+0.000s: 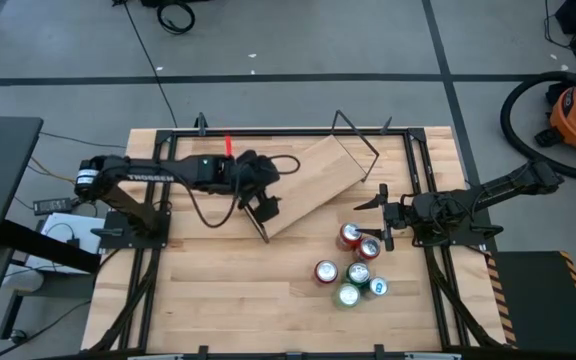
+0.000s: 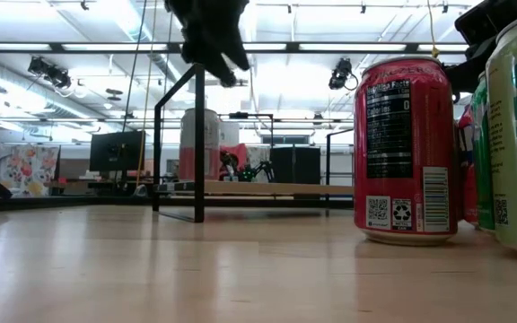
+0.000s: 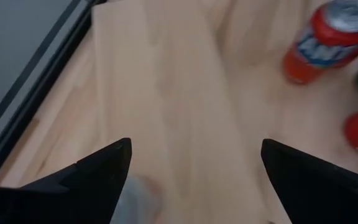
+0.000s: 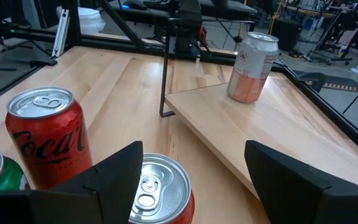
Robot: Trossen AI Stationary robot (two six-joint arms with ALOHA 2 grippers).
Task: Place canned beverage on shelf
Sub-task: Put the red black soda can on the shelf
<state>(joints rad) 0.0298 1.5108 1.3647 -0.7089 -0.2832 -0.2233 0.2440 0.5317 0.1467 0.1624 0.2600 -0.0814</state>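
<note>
Shelf (image 1: 318,185): light wood plank on thin black rod frames, sits skewed mid-table. One pale can (image 4: 252,59) already stands on it, upright, near the far end. Six more cans cluster on the tabletop (image 1: 218,290) just beside the shelf's near edge, red and green, smooth aluminium cylinders with pull-tab tops.

Right gripper (image 4: 191,168) hovers sideways beside the red cans (image 4: 157,190), fingers spread, holding nothing, so the step is the pick. Next move likely needs a descent, a squeeze on the can body, then a lift clear of the neighbouring red can (image 4: 45,137).

Left gripper (image 1: 265,212) hangs over the shelf's left end, jaws wide, empty.
</note>
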